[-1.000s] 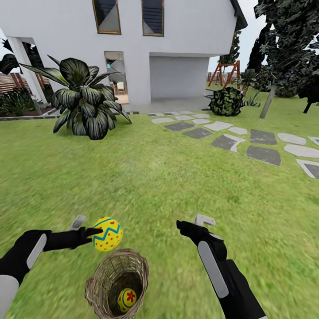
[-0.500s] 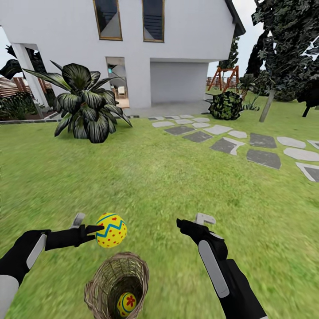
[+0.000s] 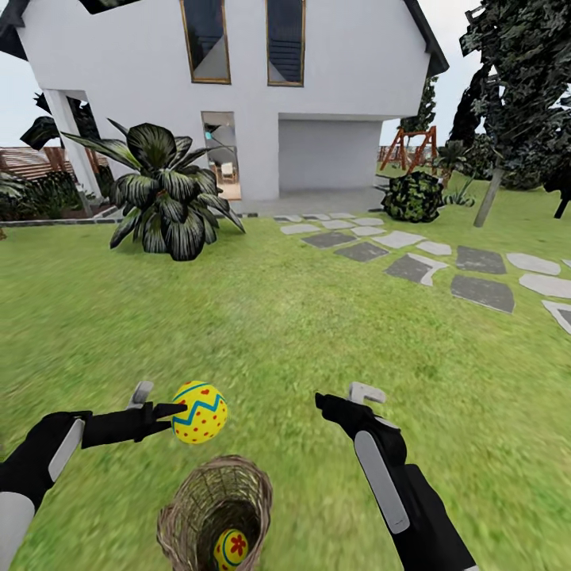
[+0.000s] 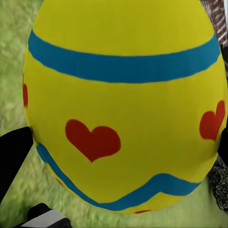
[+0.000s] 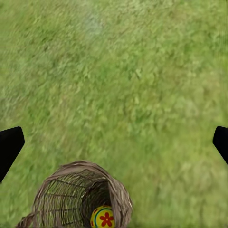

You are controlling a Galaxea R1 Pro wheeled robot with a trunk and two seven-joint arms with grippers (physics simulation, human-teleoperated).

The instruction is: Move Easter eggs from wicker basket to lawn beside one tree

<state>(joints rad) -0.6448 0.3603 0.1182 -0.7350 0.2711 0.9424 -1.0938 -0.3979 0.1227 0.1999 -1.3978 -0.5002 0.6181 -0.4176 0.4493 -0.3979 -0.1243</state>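
Since a second ago the view has tilted up; both arms look unmoved. Left gripper pinches a yellow zigzag-banded Easter egg above the tan wicker basket — the grey-trunked tree stands far ahead, rightward. Right gripper hangs spread, empty.

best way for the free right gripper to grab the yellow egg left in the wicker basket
Probably from straight above, through the open mouth of the deep tan woven wicker basket, since its tall walls block any side approach. Close the open right gripper across the rounded upper half of the yellow flower-painted egg lying at the bottom.
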